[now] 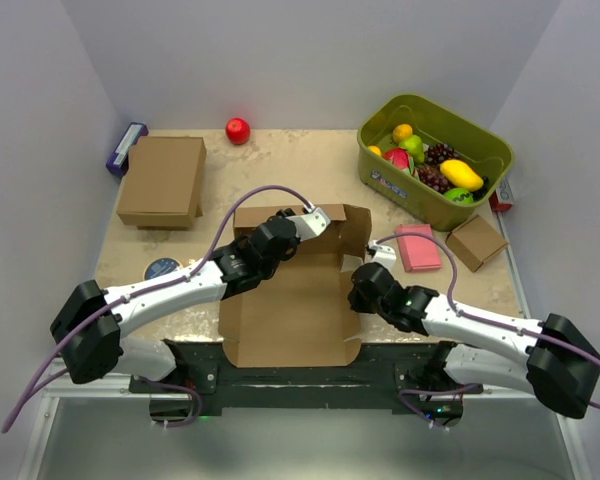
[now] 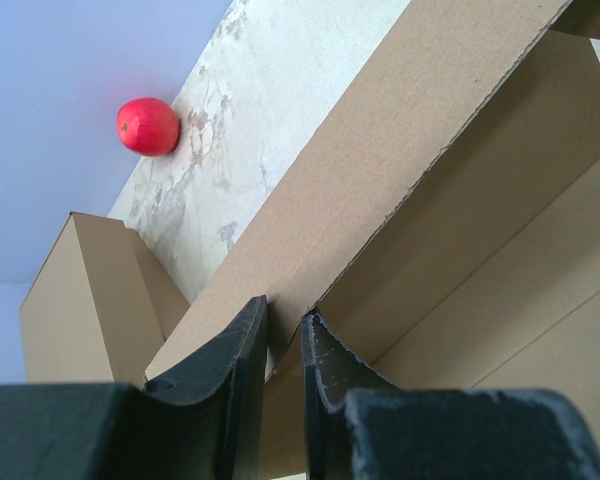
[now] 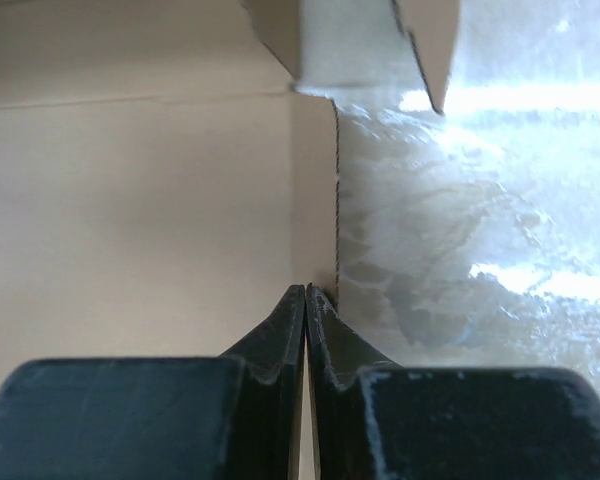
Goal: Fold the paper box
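The paper box (image 1: 290, 312) is a brown cardboard sheet lying at the table's near middle, with its far panel and right flap raised. My left gripper (image 1: 318, 222) is at that raised far panel. In the left wrist view the left gripper (image 2: 285, 318) is shut on the panel's edge, with the cardboard (image 2: 450, 200) between the fingers. My right gripper (image 1: 358, 284) is at the sheet's right edge. In the right wrist view the right gripper (image 3: 306, 291) is shut, its tips resting on the flat cardboard (image 3: 150, 200) just inside that edge.
A closed brown box (image 1: 163, 180) stands at the back left, also in the left wrist view (image 2: 80, 290). A red ball (image 1: 238, 130) lies behind. A green bin of fruit (image 1: 435, 160), a pink block (image 1: 418, 247) and a small cardboard cube (image 1: 477, 242) are at the right.
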Controlling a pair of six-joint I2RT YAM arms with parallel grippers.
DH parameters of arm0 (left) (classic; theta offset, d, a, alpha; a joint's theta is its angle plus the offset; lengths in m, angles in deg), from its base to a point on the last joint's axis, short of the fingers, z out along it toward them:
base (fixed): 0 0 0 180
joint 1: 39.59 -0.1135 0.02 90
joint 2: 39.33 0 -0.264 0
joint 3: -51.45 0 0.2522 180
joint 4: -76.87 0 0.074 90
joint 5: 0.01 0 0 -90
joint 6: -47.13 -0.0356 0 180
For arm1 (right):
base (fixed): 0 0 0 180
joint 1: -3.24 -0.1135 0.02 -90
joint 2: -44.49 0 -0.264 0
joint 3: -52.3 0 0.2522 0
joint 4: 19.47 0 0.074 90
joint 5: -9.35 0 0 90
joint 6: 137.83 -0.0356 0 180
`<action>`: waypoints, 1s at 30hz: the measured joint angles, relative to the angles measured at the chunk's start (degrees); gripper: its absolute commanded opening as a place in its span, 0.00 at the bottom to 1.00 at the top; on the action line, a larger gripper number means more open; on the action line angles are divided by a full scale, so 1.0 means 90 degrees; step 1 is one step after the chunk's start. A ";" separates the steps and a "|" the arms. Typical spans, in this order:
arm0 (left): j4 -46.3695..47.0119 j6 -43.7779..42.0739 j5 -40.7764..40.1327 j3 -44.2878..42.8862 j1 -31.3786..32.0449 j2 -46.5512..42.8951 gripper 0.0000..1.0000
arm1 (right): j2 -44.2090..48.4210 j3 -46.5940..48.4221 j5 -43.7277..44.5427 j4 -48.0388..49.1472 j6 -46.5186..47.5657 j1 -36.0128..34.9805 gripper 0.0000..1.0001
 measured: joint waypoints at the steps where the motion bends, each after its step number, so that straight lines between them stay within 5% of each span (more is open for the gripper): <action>1: 0.0000 0.0000 0.0000 0.0000 0.0000 0.0000 0.00 | -0.0015 -0.0049 0.0007 -0.0022 -0.0056 0.0000 0.06; 14: -0.0063 0.0005 -0.0049 0.0000 -0.0029 -0.0019 0.00 | -0.1396 0.0199 0.0454 -0.0177 -0.0622 -0.0044 0.06; 18: -0.0097 0.0005 -0.0092 0.0000 -0.0046 -0.0039 0.00 | -0.1489 0.0359 0.0503 -0.0202 -0.0648 -0.0049 0.22; 19: -0.0104 0.0007 -0.0097 0.0000 -0.0046 -0.0041 0.00 | -0.1423 0.0362 0.0488 -0.0206 -0.0646 -0.0049 0.42; 22: -0.0095 0.0010 -0.0090 0.0000 -0.0044 -0.0041 0.00 | -0.1042 0.0372 0.0423 -0.0481 -0.0646 -0.0049 0.73; 30: -0.0112 0.0019 -0.0085 0.0000 -0.0041 -0.0068 0.00 | 0.0274 0.1039 0.0529 -0.1280 -0.0095 0.0644 0.80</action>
